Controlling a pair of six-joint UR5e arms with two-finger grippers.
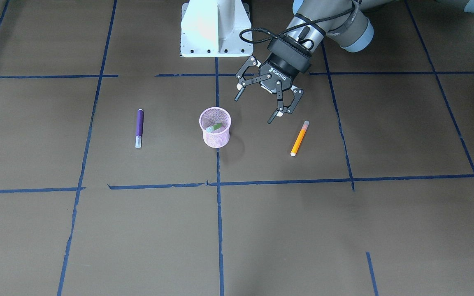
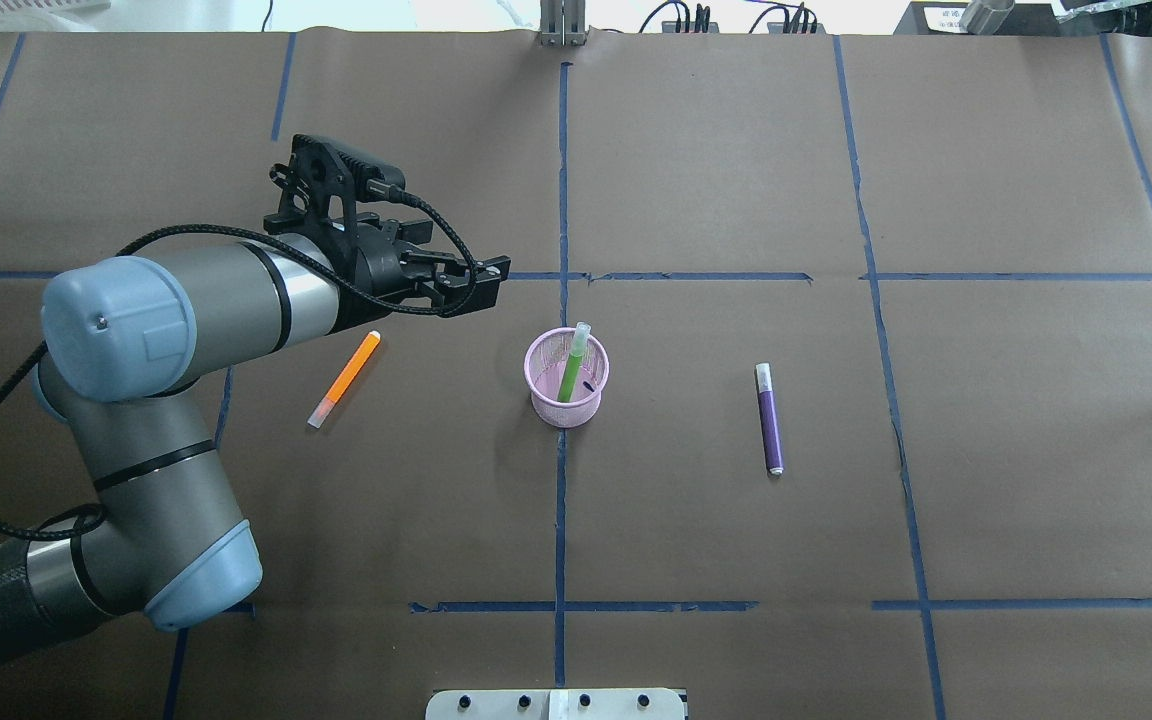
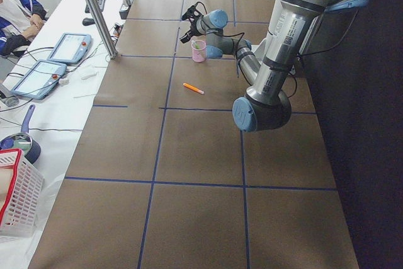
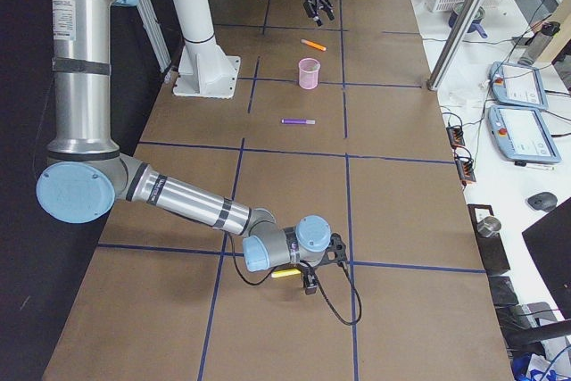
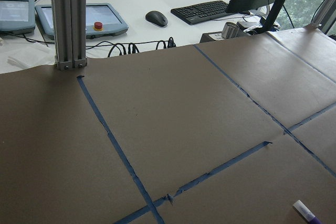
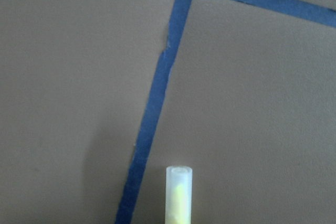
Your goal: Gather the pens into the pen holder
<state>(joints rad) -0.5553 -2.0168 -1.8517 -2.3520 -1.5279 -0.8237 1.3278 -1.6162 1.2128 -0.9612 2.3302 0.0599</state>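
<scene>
We judge the orange pen [image 1: 300, 138] to be next. It lies flat, well off the pen holder [image 1: 216, 139] on the robot's left side. The green pen [image 2: 572, 365] already stands in the holder, and the purple pen [image 1: 139, 127] lies on its other side. The left gripper [image 1: 255, 107] hangs empty, fingers spread wide, above the gap between holder and orange pen. We should turn the wrist so the fingers straddle the barrel crosswise near its middle, then descend straight. The right gripper [image 4: 312, 267] sits far from the holder, low beside a yellow pen, and we cannot tell its state.
</scene>
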